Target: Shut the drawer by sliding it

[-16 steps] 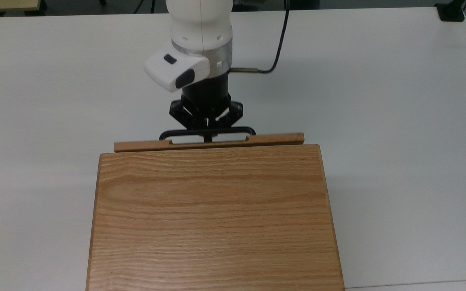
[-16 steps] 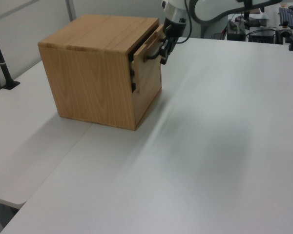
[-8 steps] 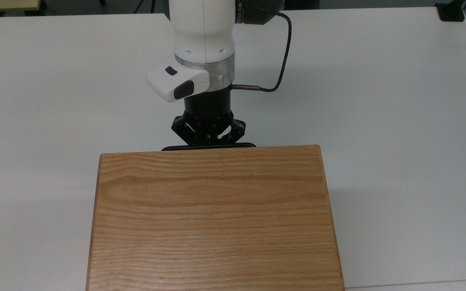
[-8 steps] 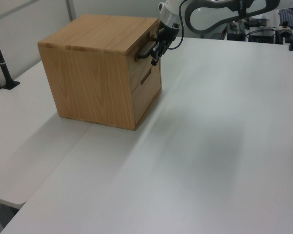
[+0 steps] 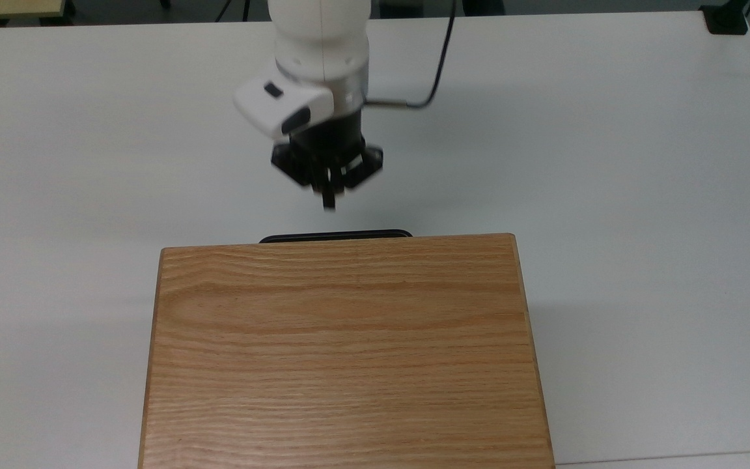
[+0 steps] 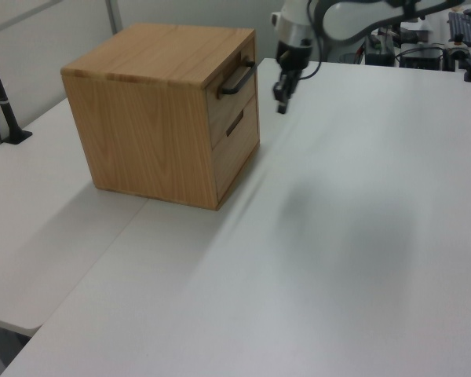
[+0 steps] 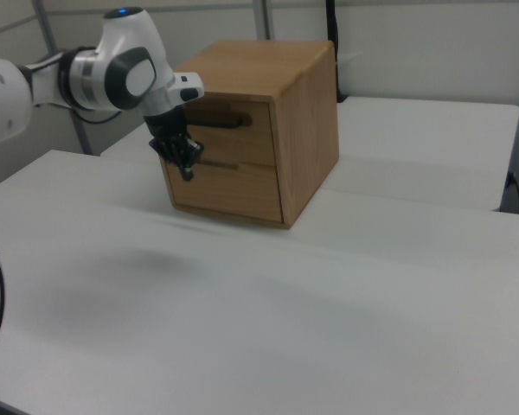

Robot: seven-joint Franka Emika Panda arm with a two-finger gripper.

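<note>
The drawer [image 6: 232,99] is the upper of two in a wood-grain cabinet [image 5: 342,352], and its front sits flush with the cabinet face. Its black bar handle [image 5: 334,236] pokes out just past the cabinet's top edge in the top view. In the right view the drawer [image 7: 235,135] also lies flush. My gripper [image 5: 329,203] hangs clear of the handle with a gap of bare table between them, fingers together and holding nothing. In the left view the gripper [image 6: 282,106] is to the right of the cabinet front; in the right view the gripper [image 7: 188,173] hangs in front of the drawer faces.
A lower drawer [image 7: 233,187] sits shut beneath the upper one. The cabinet stands on a white table [image 5: 642,195]. A black cable [image 5: 443,58] trails from the wrist. A black post [image 6: 4,102] stands at the left view's left edge.
The drawer slid fully into the cabinet while the gripper pressed at its handle. The gripper has since backed away from the handle.
</note>
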